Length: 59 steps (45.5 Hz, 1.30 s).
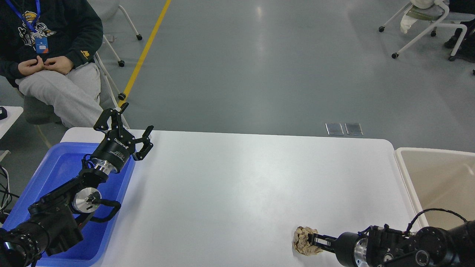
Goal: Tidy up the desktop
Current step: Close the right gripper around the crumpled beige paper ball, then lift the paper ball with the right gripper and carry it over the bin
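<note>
Grip check first: right gripper (311, 241) clamped on crumpled tan paper ball (304, 241) at 5 o'clock of white worktop (241, 185); lift straight, swing toward beige bin (438, 178) at 3 o'clock. Left gripper (130, 128) spread apart, idle.

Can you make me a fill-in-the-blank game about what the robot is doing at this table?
1. The right gripper is touching a crumpled ball of ____ paper.
2. The left gripper is open and holds ____.
3. The tray on the left end of the desktop is colored ____.
4. The beige bin stands at the table's ____ end.

Missing words: brown; nothing; blue; right
</note>
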### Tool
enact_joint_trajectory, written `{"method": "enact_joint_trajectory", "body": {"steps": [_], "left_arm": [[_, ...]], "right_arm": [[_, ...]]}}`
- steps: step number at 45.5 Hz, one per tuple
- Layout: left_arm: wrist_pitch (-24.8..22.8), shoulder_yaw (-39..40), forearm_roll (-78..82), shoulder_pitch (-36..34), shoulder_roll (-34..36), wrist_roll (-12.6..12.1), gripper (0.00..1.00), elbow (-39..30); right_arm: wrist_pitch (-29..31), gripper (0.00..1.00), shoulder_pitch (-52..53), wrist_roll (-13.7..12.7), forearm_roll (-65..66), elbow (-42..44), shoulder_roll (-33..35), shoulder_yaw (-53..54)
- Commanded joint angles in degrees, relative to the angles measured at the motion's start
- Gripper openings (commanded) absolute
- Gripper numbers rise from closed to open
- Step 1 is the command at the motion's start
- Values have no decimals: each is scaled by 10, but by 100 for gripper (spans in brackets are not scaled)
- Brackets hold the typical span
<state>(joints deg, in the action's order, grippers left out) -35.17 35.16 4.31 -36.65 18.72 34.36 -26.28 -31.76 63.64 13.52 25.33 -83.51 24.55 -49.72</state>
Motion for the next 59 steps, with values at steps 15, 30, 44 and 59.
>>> {"method": "enact_joint_trajectory", "body": {"steps": [15, 30, 44, 59], "left_arm": [[0, 0, 0, 0, 0, 0, 100, 0], [0, 0, 0, 0, 0, 0, 100, 0], [0, 0, 0, 0, 0, 0, 100, 0], [0, 0, 0, 0, 1, -1, 100, 0]], "right_arm": [[30, 0, 43, 72, -4, -59, 106, 25], [201, 0, 176, 100, -4, -97, 280, 26], [367, 0, 316, 95, -1, -86, 429, 26], [409, 0, 336, 87, -27, 33, 463, 29]]}}
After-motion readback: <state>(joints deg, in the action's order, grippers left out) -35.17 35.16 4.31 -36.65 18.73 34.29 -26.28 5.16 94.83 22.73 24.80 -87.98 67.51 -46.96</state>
